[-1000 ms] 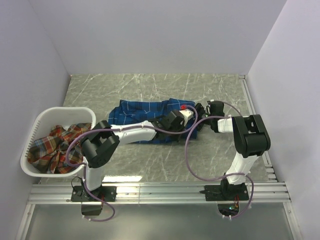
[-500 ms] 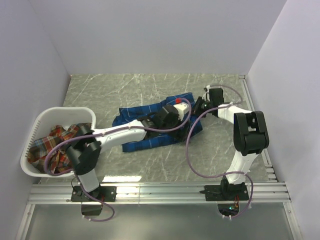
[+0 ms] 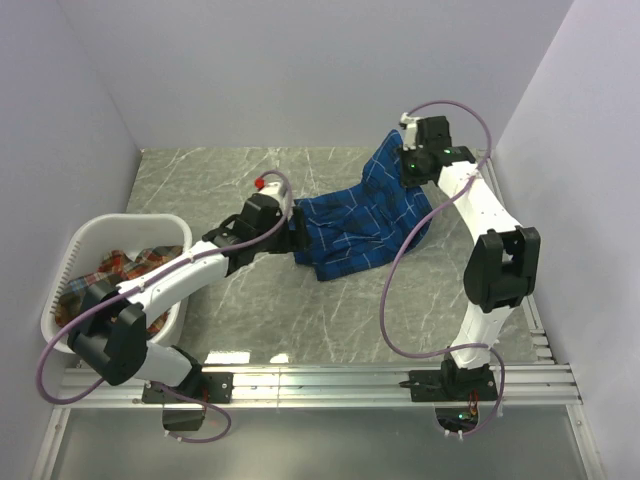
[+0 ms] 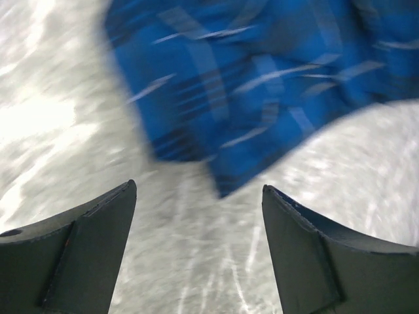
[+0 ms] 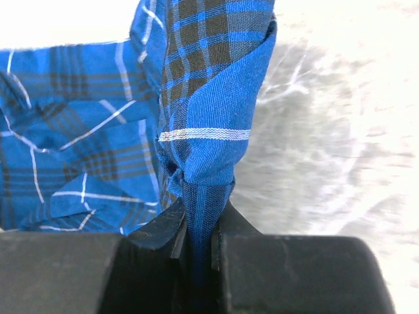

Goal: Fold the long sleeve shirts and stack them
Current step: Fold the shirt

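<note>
The white laundry basket (image 3: 130, 220) with the red-orange plaid shirt (image 3: 100, 280) sits well behind the left end effector (image 4: 200, 196), whose jaws stand wide over the tabletop (image 3: 230, 170). Just ahead lies the crumpled blue plaid shirt (image 3: 360, 225), its bunched edge pinched and held up by the right end effector (image 5: 200, 229).

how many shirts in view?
2: blue plaid shirt on the table, pinched by the right gripper; red-orange plaid shirt in the white basket. Others may hide beneath.
</note>
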{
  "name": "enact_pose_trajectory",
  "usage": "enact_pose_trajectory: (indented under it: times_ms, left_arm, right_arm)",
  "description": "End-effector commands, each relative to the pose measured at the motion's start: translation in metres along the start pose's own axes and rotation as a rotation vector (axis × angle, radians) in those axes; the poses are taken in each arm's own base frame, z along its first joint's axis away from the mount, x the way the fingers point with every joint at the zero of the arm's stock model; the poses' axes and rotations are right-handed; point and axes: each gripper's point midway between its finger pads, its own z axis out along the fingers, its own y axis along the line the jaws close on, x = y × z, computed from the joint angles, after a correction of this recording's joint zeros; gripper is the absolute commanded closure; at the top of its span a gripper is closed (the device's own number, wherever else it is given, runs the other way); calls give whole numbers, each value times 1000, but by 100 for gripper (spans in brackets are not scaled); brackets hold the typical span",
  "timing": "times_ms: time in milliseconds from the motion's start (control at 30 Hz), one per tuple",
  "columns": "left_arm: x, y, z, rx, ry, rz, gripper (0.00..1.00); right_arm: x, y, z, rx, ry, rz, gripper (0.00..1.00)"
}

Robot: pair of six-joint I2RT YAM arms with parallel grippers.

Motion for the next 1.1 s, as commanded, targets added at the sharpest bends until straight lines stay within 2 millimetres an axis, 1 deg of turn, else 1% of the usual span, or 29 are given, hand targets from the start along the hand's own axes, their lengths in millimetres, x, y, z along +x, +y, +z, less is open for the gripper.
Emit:
enact_pose_trajectory:
  times_ms: [0, 33, 67, 100, 133, 167, 200, 267, 300, 367, 400, 433, 467, 500, 533, 567, 600, 633, 700, 733, 800, 833, 867, 900, 933, 967, 1000, 1033, 1067]
  left_arm:
    - [13, 32, 8, -84, 44, -156, 17]
    - [18, 39, 13, -104, 61, -178, 19]
    - [20, 42, 16, -113, 69, -216, 20]
    - [19, 49, 20, -121, 74, -245, 22]
    - [23, 51, 26, -118, 94, -266, 24]
    - [24, 51, 30, -108, 101, -292, 25]
    - [20, 49, 34, -84, 99, -309, 26]
    - [23, 50, 44, -80, 124, -333, 28]
    - [19, 48, 47, -72, 127, -345, 28]
    - [23, 52, 57, -82, 157, -372, 29]
    - [19, 53, 60, -86, 156, -383, 29]
    - [24, 56, 66, -97, 173, -393, 30]
    - [25, 57, 70, -96, 179, -403, 31]
    - [24, 57, 72, -96, 182, -411, 32]
    - [29, 59, 77, -101, 200, -420, 34]
    - [30, 58, 79, -98, 200, -426, 35]
    - [31, 60, 81, -102, 204, -434, 37]
    - [35, 60, 84, -102, 215, -438, 40]
    - [38, 60, 87, -94, 218, -446, 45]
    - [41, 61, 89, -95, 225, -450, 53]
    - [44, 61, 91, -92, 232, -459, 59]
    - [45, 62, 92, -89, 234, -461, 70]
    - [47, 60, 92, -80, 236, -467, 75]
    - [48, 59, 92, -72, 239, -473, 79]
    - [49, 59, 92, -68, 240, -475, 86]
    - [50, 59, 92, -65, 242, -484, 89]
    - [53, 57, 90, -57, 254, -491, 93]
    - [52, 55, 89, -47, 251, -499, 97]
    - [53, 54, 88, -42, 254, -507, 98]
  right_arm:
    - [-4, 8, -12, 138, 43, -208, 100]
    - [-5, 7, -13, 187, 48, -240, 100]
    - [-5, 17, -12, 200, 50, -275, 100]
    - [-3, 19, -10, 217, 61, -293, 100]
    - [-2, 17, -10, 261, 69, -311, 100]
    - [-1, 19, -10, 278, 74, -323, 100]
    - [3, 27, -4, 284, 88, -343, 100]
    - [5, 28, -4, 352, 103, -367, 100]
    - [10, 38, 1, 371, 115, -392, 100]
    - [12, 38, 1, 445, 127, -417, 100]
    - [17, 43, 6, 464, 146, -437, 100]
    - [19, 52, 7, 475, 147, -445, 100]
    - [15, 58, 6, 485, 141, -452, 100]
    - [21, 59, 9, 513, 168, -471, 100]
    - [22, 68, 8, 524, 163, -476, 100]
    - [17, 73, 6, 536, 150, -473, 100]
    - [19, 72, 6, 575, 153, -477, 100]
    - [17, 78, 3, 584, 141, -487, 100]
    - [15, 81, 0, 610, 132, -494, 100]
    - [13, 83, -3, 624, 121, -490, 100]
    - [9, 88, -9, 632, 112, -498, 100]
    - [7, 91, -11, 632, 109, -498, 100]
    - [6, 96, -13, 624, 106, -501, 100]
    - [6, 101, -14, 619, 106, -504, 100]
    - [6, 105, -14, 611, 105, -508, 100]
    - [6, 109, -13, 609, 102, -514, 100]
    - [12, 115, -8, 607, 114, -521, 100]
    - [11, 118, -8, 605, 113, -513, 100]
    - [14, 122, -6, 600, 119, -507, 100]
